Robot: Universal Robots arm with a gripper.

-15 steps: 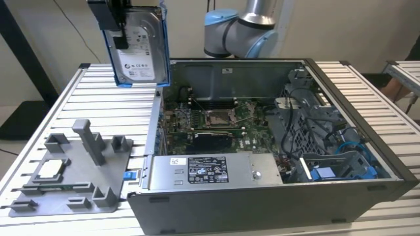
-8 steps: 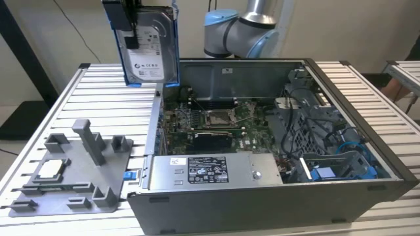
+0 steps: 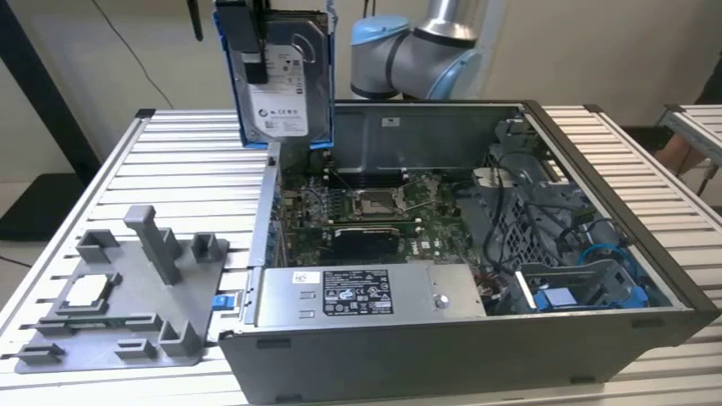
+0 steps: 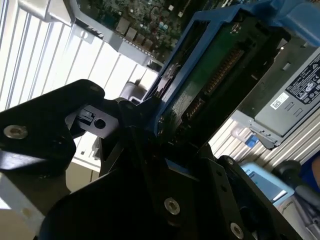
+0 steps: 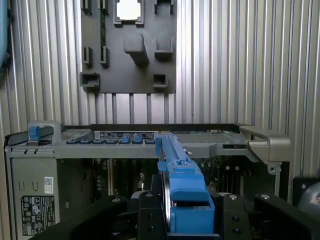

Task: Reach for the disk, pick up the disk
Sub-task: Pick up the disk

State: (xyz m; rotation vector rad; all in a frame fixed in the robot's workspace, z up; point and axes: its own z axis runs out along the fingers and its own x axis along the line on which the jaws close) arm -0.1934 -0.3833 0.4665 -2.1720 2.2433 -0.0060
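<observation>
When seen in the exterior view, hangs upright in mid-air at eleven o'clock from the middle of the open computer case: the disk, white label facing out, blue bracket around its edges, touching nothing below. Pinched near its top edge by the gripper, one black finger pressed flat on the labelled face. At about eight o'clock from the case, a grey fixture tray on the slatted table, with a small CPU chip seated in it. Power supply along the case's six o'clock edge; robot arm behind at twelve o'clock.

In the second wrist view, gripper closed on the disk, black fingers clamped against the bracket and the green circuit-board side. Motherboard and power supply well beyond, apart from it.

In the first wrist view, disk edge-on, squeezed from both sides between the two black jaws of the gripper. Well beneath: case rim, then the fixture tray with the CPU chip.

Judged from all three: reaching finished, grasp made, disk raised out of the case. Nothing of the pick-up visibly left.
</observation>
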